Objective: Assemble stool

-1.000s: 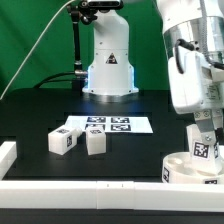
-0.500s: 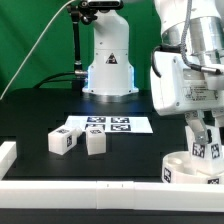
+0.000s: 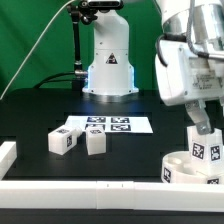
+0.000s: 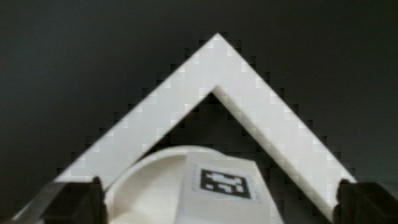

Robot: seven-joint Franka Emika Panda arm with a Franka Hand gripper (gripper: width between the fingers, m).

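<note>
The round white seat disc (image 3: 188, 169) lies at the exterior view's right, near the front rail. One white leg (image 3: 204, 149) with a square tag stands upright in it. My gripper (image 3: 203, 122) hangs just above this leg's top. In the wrist view the tagged leg (image 4: 210, 182) sits between my two dark fingers (image 4: 75, 202), which stand wide apart with gaps to the leg. The gripper (image 4: 219, 205) is open and holds nothing. Two loose tagged legs (image 3: 62, 141) (image 3: 96, 142) lie on the black table at the exterior view's left.
The marker board (image 3: 108, 125) lies flat behind the loose legs. White border rails run along the front (image 3: 90, 187) and left (image 3: 6, 153); the corner of the front and right rails shows as a white V in the wrist view (image 4: 214, 70). The robot base (image 3: 108, 65) stands at the back.
My gripper has turned about the upright leg and risen a little, so the leg's top now shows below the fingers. The leg has turned; the seat and loose legs have not moved.
</note>
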